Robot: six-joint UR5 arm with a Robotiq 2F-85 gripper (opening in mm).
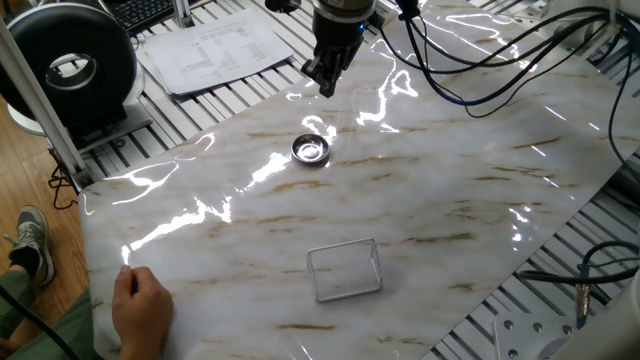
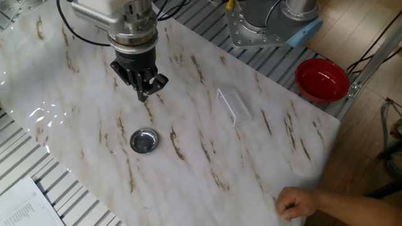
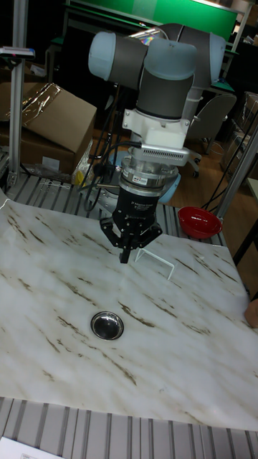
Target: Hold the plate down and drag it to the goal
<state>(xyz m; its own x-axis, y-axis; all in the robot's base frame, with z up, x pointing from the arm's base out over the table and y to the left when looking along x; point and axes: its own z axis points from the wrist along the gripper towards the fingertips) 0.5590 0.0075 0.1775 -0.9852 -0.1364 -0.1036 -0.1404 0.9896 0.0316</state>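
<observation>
The plate (image 1: pixel 310 150) (image 2: pixel 144 140) (image 3: pixel 107 325) is a small shiny silver dish lying flat on the marble sheet. The goal, a clear rectangular tray (image 1: pixel 345 270) (image 2: pixel 234 105) (image 3: pixel 157 261), rests on the same sheet some way from the plate. My gripper (image 1: pixel 325 88) (image 2: pixel 144 95) (image 3: pixel 126 257) hangs above the sheet, off to one side of the plate and not touching it. Its fingers are pressed together with nothing between them.
A person's hand (image 1: pixel 140 305) (image 2: pixel 298 202) presses on the sheet's edge. A red bowl (image 2: pixel 322 79) (image 3: pixel 198 221) stands off the sheet. Printed paper (image 1: pixel 215 48), a black round device (image 1: pixel 68 68) and loose cables (image 1: pixel 480 60) lie around the marble sheet (image 1: pixel 400 200).
</observation>
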